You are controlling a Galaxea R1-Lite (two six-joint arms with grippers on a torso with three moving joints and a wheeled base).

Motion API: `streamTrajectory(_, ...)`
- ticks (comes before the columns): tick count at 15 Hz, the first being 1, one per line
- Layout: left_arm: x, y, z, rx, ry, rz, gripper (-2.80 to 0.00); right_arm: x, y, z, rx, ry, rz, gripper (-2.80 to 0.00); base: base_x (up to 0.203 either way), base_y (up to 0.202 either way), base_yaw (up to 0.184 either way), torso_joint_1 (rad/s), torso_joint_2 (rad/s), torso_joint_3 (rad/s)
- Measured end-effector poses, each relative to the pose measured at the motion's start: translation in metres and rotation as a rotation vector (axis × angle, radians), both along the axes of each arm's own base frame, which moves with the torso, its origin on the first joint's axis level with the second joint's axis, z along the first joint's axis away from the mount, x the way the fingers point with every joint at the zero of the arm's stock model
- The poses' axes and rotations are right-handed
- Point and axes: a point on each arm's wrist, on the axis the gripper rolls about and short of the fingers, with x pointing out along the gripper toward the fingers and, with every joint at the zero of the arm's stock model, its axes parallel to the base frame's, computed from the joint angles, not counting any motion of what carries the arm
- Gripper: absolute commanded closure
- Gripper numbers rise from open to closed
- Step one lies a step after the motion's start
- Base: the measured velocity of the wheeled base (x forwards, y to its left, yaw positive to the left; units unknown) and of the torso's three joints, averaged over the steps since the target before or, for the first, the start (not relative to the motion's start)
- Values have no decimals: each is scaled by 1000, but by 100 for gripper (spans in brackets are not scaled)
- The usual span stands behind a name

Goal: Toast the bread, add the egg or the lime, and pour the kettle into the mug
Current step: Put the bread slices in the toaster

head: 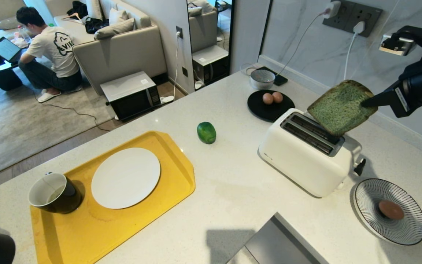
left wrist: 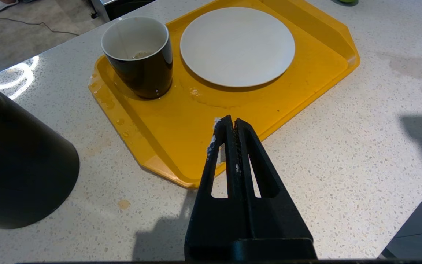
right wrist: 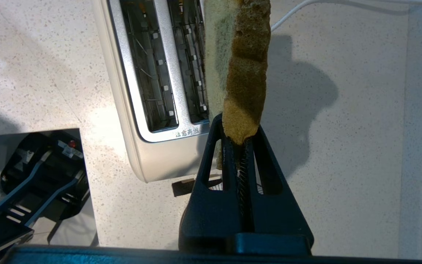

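- The right gripper (head: 367, 102), at about 3 o'clock in the head view, is clamped on one edge of the bread (head: 339, 107), its black fingers pinching the brownish crust.
- The bread hangs tilted in the air, its lower corner over the far slot of the white toaster (head: 308, 152); whether that corner touches the slot I cannot tell.
- In the right wrist view the slice (right wrist: 245, 73) shows edge-on, just beside the toaster's (right wrist: 134, 128) two open slots, both of them bare.
- At 11 o'clock from the toaster, a black plate (head: 269, 108) carries two eggs (head: 272, 98) side by side; behind it stands a grey ribbed bowl (head: 262, 79).
- At 4 o'clock from the toaster, a striped dish (head: 389, 211) holds one more brown egg (head: 391, 209).
- The lime (head: 206, 132) lies on the counter (head: 233, 190) at 9 o'clock from the toaster, between it and the yellow tray (head: 123, 227).
- On the tray sit a white plate (head: 125, 178) and, at 8 o'clock from it, the mug (head: 54, 193), upright and near the tray's edge.
- The left gripper (left wrist: 230, 124) is pressed shut on nothing, above the tray's near rim in its wrist view.
- The kettle (left wrist: 17, 165) stands on the counter near that tray, well apart from the mug (left wrist: 139, 55).
- A person (head: 50, 51) sits on the floor by a sofa (head: 123, 47) at 11 o'clock, back turned.
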Motion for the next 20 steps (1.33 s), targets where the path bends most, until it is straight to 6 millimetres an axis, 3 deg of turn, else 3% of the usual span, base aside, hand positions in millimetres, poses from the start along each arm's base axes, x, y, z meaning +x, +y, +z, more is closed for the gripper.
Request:
streamTrajectory(9,0,0,0,0,-1,0,0,1,12,-14,-5,61,42,0,0,0,0,0,0,0)
streamTrajectory(19,0,0,0,0,0,0,0,21,11,-35,-61,123,60,0,0,0,0,0,0,0)
streamTrajectory(20,0,0,0,0,0,0,0,22,11,-36,-66,127,57,-280,0,0,0,0,0,0)
